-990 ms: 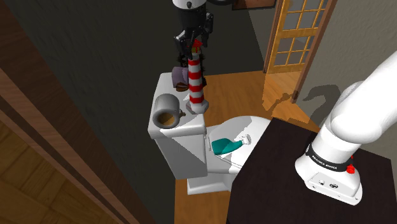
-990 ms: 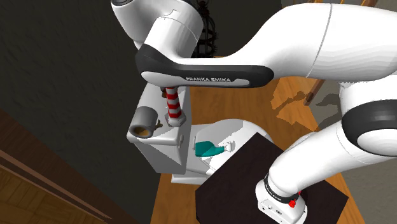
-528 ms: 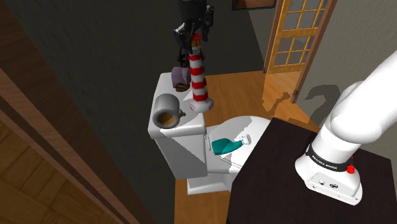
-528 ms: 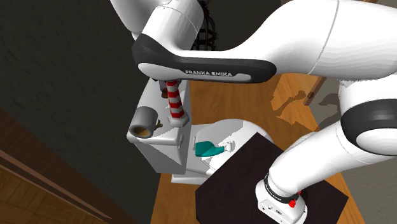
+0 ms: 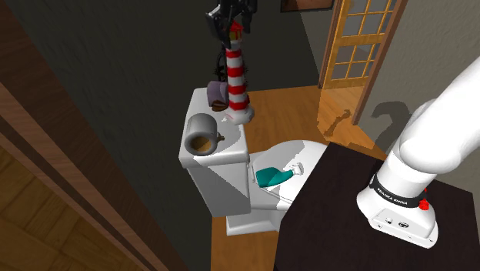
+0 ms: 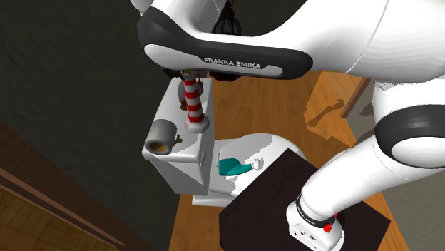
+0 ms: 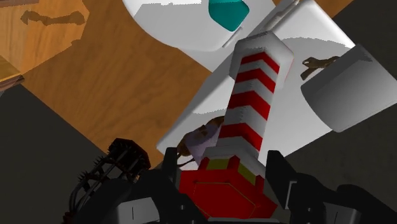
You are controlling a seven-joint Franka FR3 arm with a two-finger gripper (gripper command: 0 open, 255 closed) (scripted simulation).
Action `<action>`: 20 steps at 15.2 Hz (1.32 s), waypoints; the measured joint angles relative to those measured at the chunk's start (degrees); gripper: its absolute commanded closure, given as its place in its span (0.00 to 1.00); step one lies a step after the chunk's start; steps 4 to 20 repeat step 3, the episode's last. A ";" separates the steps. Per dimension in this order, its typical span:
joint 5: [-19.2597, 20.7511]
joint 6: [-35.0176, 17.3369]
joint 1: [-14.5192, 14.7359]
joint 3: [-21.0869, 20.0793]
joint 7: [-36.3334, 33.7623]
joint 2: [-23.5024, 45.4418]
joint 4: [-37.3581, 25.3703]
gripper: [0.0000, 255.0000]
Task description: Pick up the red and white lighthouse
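My claw is clamped on the lantern top of the red and white lighthouse. In the wrist view the two black fingers press the red cap from either side, with the claw centred over it. The lighthouse hangs nearly upright from that grip. Its striped tower points down at the white toilet tank, and its grey base sits over the edge of the tank lid that faces the toilet bowl. The base looks just clear of the lid, but I cannot judge the gap for sure. In the second exterior view the lighthouse drops out from under the arm's dark link, which hides the claw. A grey mug lies on its side on the tank, near the lighthouse base and apart from it, with its mouth showing a brown inside. Behind the lighthouse on the tank is a small purplish and brown object I cannot identify. A teal container with a white end lies on the closed toilet lid. A wooden door with glass panes stands beyond the wooden floor.
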State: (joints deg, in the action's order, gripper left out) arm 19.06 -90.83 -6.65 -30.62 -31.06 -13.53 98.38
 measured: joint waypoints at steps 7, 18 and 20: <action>0.30 1.95 -0.10 -0.22 0.50 0.65 -2.56 1.00; 0.30 1.95 -0.10 -0.22 0.50 0.65 -2.56 1.00; 0.30 1.95 -0.10 -0.22 0.50 0.65 -2.56 1.00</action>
